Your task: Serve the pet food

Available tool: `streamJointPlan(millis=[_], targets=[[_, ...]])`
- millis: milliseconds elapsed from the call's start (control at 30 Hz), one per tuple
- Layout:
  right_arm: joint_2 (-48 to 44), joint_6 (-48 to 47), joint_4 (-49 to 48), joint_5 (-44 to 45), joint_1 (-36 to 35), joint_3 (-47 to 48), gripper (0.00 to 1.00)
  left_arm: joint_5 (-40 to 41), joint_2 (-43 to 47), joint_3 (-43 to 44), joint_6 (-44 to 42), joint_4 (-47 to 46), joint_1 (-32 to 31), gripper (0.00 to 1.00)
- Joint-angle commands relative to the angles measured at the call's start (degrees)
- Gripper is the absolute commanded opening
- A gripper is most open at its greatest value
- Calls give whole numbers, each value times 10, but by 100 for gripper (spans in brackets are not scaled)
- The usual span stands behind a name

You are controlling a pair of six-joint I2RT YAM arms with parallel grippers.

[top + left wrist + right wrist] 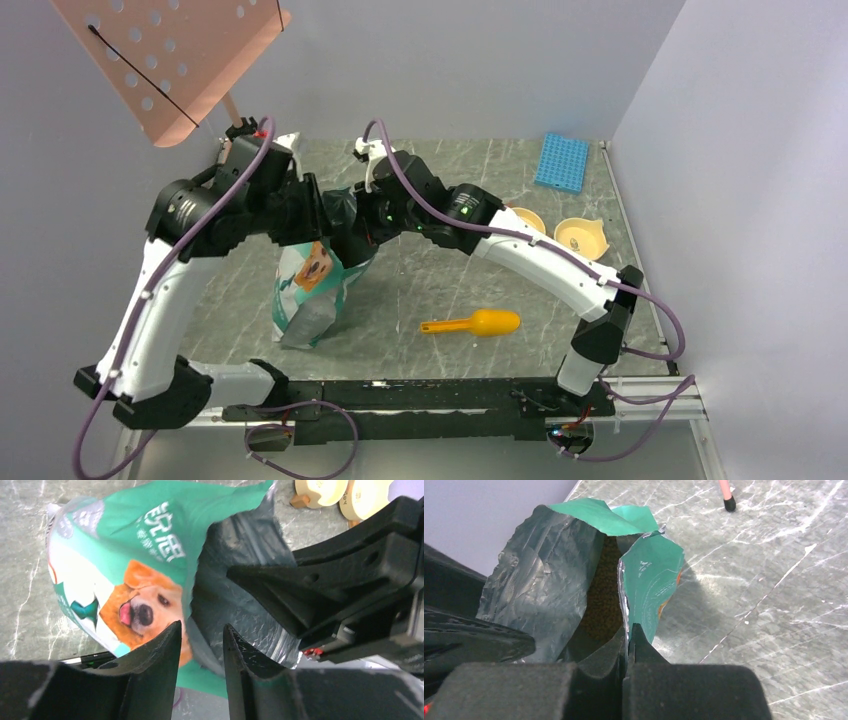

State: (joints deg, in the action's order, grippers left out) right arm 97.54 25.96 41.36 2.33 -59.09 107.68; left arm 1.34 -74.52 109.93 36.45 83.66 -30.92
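The pet food (601, 597) shows as dark-brown kibble down inside the opened green bag with a dog picture (305, 285), which stands left of centre on the table. My right gripper (628, 632) is shut on the bag's rim, pinching the green wall (654, 575) at its silver edge. My left gripper (201, 635) is open, and the opposite edge of the bag's mouth (200, 605) passes through the gap between its fingers. The bag's printed side (250, 555) faces the left wrist camera. Both grippers meet over the bag's mouth in the top view.
An orange scoop (480, 323) lies on the table right of the bag. Two pale bowls (527, 218) (582, 236) sit at the right, with a blue rack (561, 161) behind them. A pink perforated board (170, 55) hangs above the back left corner.
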Motion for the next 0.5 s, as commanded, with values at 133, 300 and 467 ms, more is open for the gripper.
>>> streamJointPlan(millis=[133, 300, 467], targets=[[-13, 32, -48, 3, -5, 58, 0, 91, 9, -18, 24, -24, -15, 44], [-19, 39, -49, 14, -14, 46, 0, 109, 0, -24, 6, -38, -15, 50], [-35, 48, -45, 51, -13, 17, 0, 128, -47, 60, -24, 15, -15, 12]])
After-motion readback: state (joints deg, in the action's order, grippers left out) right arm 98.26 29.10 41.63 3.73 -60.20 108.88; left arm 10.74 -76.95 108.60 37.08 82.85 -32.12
